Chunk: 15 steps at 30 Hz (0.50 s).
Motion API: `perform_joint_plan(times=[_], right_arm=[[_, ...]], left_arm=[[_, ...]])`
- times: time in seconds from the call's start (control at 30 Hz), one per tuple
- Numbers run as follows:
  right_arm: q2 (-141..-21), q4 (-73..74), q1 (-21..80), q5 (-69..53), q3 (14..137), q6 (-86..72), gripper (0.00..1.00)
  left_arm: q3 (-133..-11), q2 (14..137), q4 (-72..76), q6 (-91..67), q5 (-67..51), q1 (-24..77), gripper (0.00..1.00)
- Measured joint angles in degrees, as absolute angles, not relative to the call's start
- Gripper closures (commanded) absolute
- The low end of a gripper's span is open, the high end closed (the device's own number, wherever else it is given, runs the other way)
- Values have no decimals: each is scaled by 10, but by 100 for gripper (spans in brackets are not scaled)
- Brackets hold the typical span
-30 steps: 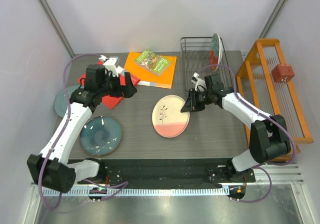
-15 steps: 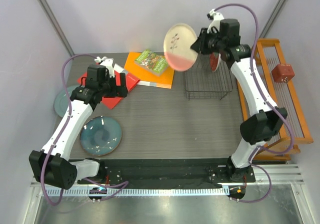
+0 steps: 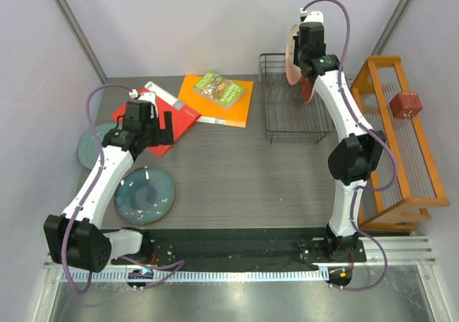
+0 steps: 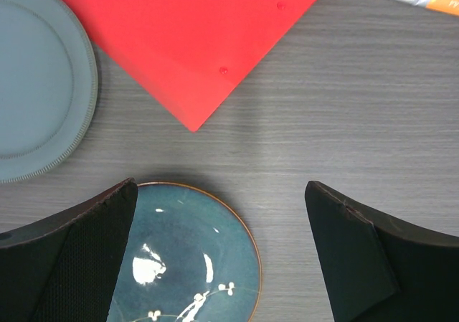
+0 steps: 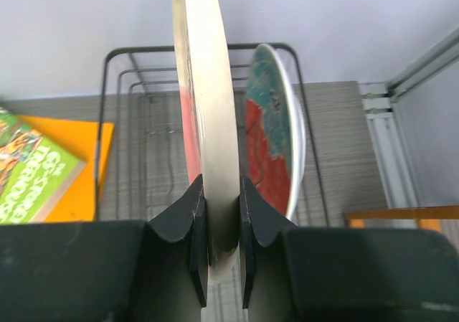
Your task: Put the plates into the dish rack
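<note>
The cream-and-pink plate (image 5: 206, 121) stands on edge, clamped in our right gripper (image 5: 221, 196) over the black wire dish rack (image 3: 290, 114), just beside the red floral plate (image 5: 269, 121) standing at the rack's right side. Our left gripper (image 4: 222, 243) hangs spread wide over the speckled teal plate (image 4: 186, 264), which lies flat on the tabletop (image 4: 344, 121) near the grey-green plate (image 4: 36, 78).

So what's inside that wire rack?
One red-and-teal plate stands on edge inside the rack. The right gripper holds a cream plate over it, hiding part of the floor.
</note>
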<state>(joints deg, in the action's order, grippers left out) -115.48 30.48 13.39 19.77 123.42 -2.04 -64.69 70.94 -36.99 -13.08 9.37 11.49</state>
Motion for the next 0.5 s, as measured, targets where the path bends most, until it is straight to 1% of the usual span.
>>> perform_joint_plan(times=[0.27, 0.5], right_arm=[[-1178, 275, 138, 288, 1245, 37, 99], [-1184, 264, 138, 316, 1240, 72, 99]], left_arm=[[-639, 710, -371, -132, 89, 115, 1], [-639, 712, -370, -133, 77, 115, 1]])
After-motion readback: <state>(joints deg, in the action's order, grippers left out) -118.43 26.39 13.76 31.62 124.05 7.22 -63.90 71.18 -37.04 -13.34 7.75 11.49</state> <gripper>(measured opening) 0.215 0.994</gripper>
